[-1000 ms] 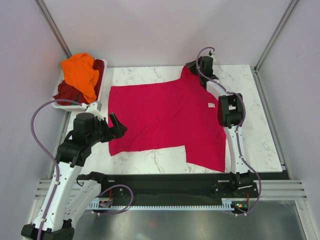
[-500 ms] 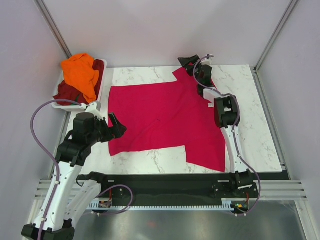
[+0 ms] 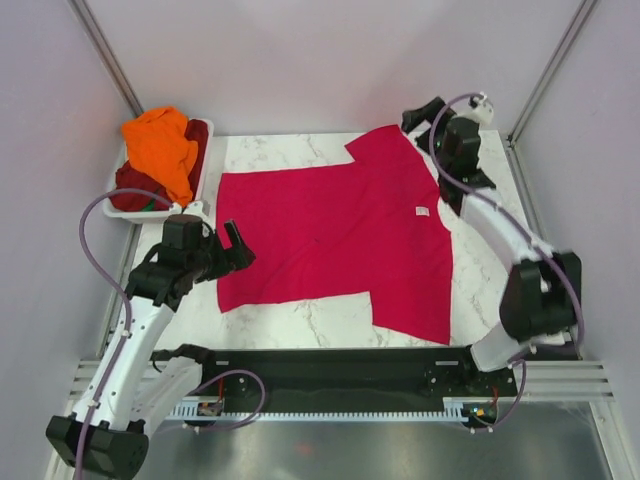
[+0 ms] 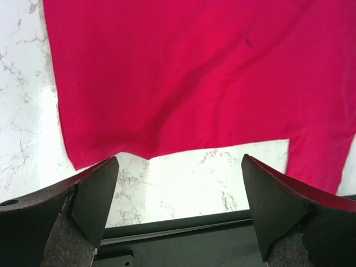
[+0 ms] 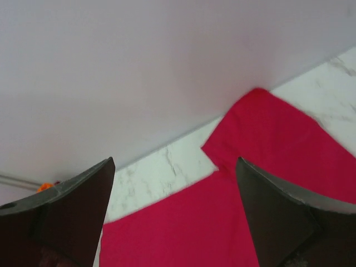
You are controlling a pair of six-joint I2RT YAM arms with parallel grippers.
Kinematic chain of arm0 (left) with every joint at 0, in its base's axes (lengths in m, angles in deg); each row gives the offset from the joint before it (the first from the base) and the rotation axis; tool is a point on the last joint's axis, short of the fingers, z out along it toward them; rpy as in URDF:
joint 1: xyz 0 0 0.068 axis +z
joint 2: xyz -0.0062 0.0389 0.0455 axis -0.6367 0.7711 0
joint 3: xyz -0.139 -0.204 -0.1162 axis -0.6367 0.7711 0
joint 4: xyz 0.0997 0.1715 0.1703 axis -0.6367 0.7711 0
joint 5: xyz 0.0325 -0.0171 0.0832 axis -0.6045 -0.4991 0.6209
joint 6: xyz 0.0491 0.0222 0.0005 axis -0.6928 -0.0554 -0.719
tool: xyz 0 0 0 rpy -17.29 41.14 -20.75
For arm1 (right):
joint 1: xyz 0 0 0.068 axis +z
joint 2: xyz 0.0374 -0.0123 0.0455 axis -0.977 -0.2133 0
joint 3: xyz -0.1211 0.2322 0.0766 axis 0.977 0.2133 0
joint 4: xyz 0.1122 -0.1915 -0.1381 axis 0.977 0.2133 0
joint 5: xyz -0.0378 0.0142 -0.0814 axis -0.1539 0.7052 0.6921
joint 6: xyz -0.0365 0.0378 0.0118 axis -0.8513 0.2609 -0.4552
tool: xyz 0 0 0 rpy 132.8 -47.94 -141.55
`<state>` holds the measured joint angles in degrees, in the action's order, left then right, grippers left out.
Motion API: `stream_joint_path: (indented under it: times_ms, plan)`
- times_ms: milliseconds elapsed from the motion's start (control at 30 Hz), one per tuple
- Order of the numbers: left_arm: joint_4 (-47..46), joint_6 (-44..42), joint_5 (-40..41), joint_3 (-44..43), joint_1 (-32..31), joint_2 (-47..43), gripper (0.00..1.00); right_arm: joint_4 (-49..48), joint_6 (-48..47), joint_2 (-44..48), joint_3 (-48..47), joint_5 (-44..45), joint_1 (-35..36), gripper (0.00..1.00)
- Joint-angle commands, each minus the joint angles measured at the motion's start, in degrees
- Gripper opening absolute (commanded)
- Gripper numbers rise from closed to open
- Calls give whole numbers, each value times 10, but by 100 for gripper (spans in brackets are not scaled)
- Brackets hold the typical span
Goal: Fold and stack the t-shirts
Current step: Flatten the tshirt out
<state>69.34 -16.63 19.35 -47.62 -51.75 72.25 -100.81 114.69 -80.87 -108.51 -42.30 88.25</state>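
Since both arms are free, I read this as the start of the fold. The crimson-pink t-shirt [image 3: 340, 235] lies spread flat across the middle of the tabletop [image 3: 505, 240]. Its neck label [image 3: 423, 211] is toward 3 o'clock and its hem [image 3: 222, 240] toward 9 o'clock. One sleeve [image 3: 378, 152] points to 12 o'clock and the other sleeve [image 3: 412, 305] to 5 o'clock. My left claw [image 3: 238, 250] hovers at 9 o'clock well above the hem edge, fingers spread wide and holding nothing; its wrist view shows the near hem corner just beyond the fingertips. My right claw [image 3: 422, 117] is raised at 1 o'clock, just past the far sleeve, also spread wide and empty, clear of the cloth. The orange shirt [image 3: 160, 145] and the maroon shirt [image 3: 130, 185] sit heaped in the white basket [image 3: 118, 208] at 10 o'clock, well apart from the spread one. I expect this shirt to be light, limp and thin. It should drape and trail rather than hold any shape, and a single layer may slide on the smooth marble instead of rising between the fingers. I would take it at an edge, pinching a hem corner or a sleeve tip low against the tabletop, and I would lift slowly so the fold falls square and does not bunch.
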Motion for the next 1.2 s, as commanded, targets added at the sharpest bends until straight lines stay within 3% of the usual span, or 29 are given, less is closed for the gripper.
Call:
stream_joint_path:
  times_ms: [0,67,200,267,333,367,400,533,767,1167]
  plan:
    - [-12,46,56,11,-32,32,100,176,-7,139,169,136,40,98]
    - [-14,82,78,26,-53,58,100,178,-4,206,274,92,72,98]
    - [-17,170,185,41,-190,124,100,234,6,283,373,150,175,98]
    - [-20,223,212,64,-207,149,100,232,19,313,413,148,227,98]
    - [-91,223,188,121,-185,143,100,231,25,320,425,139,274,98]
    - [-119,223,138,142,-166,122,97,230,24,318,428,137,288,98]
    - [-151,226,120,159,-114,111,95,231,20,316,427,133,300,98]
    - [-152,233,114,201,-41,63,93,229,3,309,426,127,338,98]
    - [-116,255,103,249,53,1,88,218,-25,305,425,111,339,98]
    - [-100,262,133,253,54,48,73,215,-42,273,430,119,335,98]
